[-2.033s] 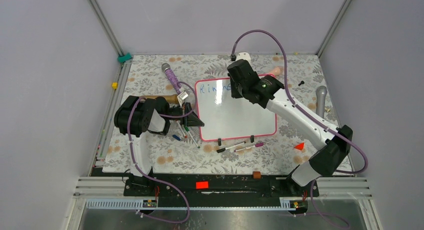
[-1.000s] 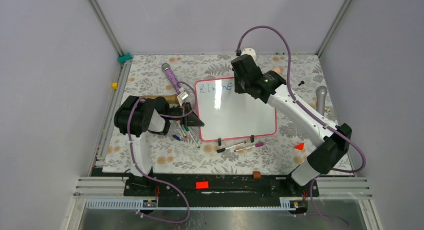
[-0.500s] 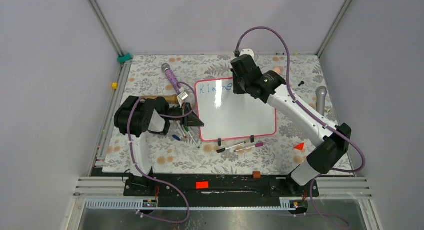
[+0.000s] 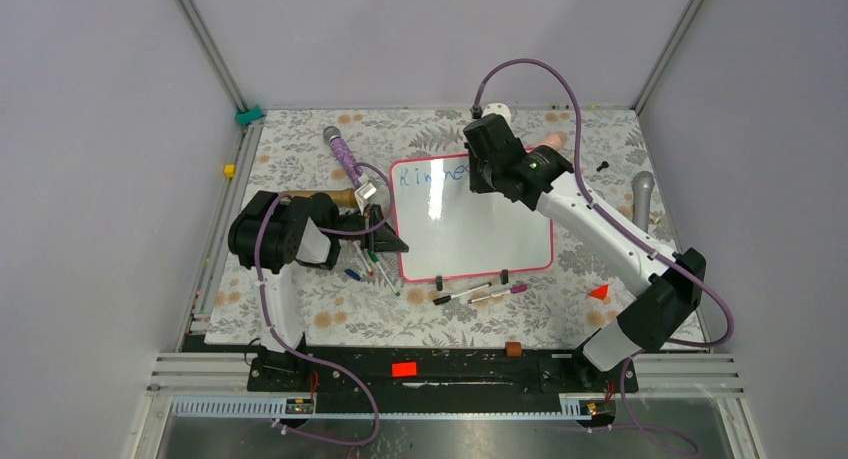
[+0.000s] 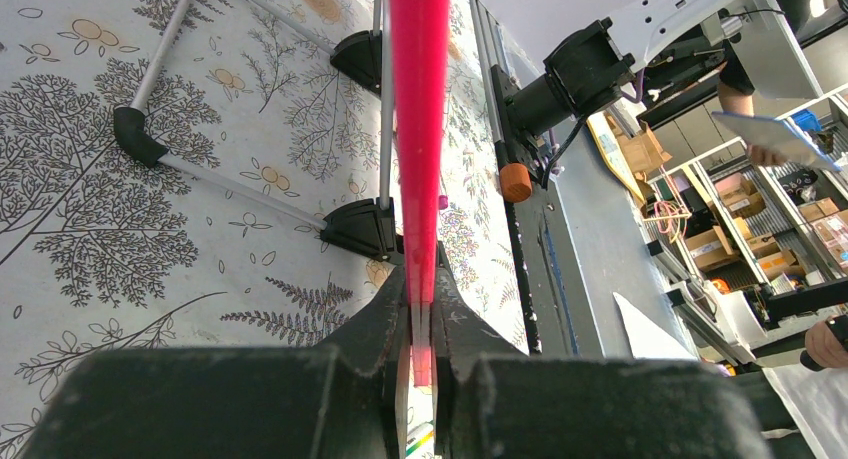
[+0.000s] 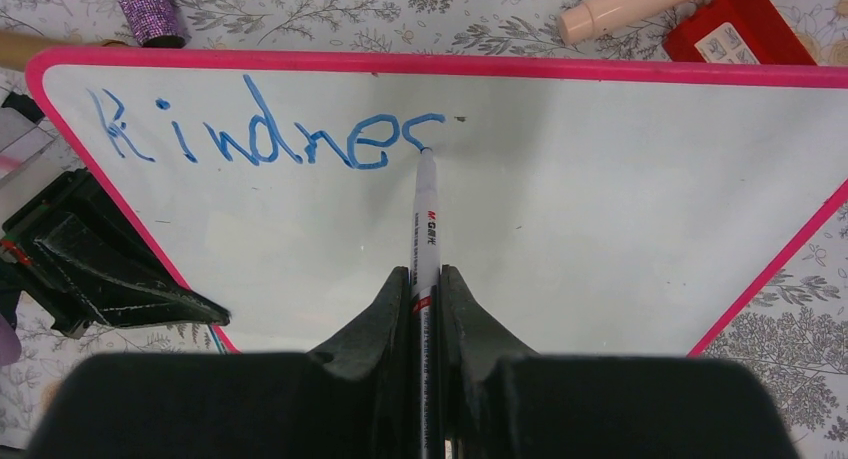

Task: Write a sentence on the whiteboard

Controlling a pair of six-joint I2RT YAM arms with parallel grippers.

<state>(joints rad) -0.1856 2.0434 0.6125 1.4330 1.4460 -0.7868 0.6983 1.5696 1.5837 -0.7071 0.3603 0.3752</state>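
Observation:
The whiteboard (image 4: 470, 229) stands tilted mid-table, glossy white with a pink rim (image 5: 418, 129) and two black clip feet (image 4: 438, 281). Blue writing (image 6: 265, 139) along its far edge reads roughly "Kindnes". My right gripper (image 6: 427, 289) is shut on a white marker (image 6: 427, 214), and the marker's tip touches the board at the end of the last letter. In the top view the right gripper (image 4: 472, 174) hovers over the board's far edge. My left gripper (image 5: 421, 314) is shut on the board's pink rim, at its left edge (image 4: 395, 244).
A purple glitter microphone (image 4: 343, 154) lies left of the board and a grey one (image 4: 642, 194) right of it. Loose markers (image 4: 480, 293) rest by the front edge, and pens (image 4: 370, 269) under the left gripper. A red cone (image 4: 599, 292), a peach tube (image 6: 640, 4) and a red block (image 6: 740, 29) lie nearby.
My right gripper has shifted slightly rightward along the board's far edge with the marker, and the blue writing has grown by a stroke. The left arm has not moved.

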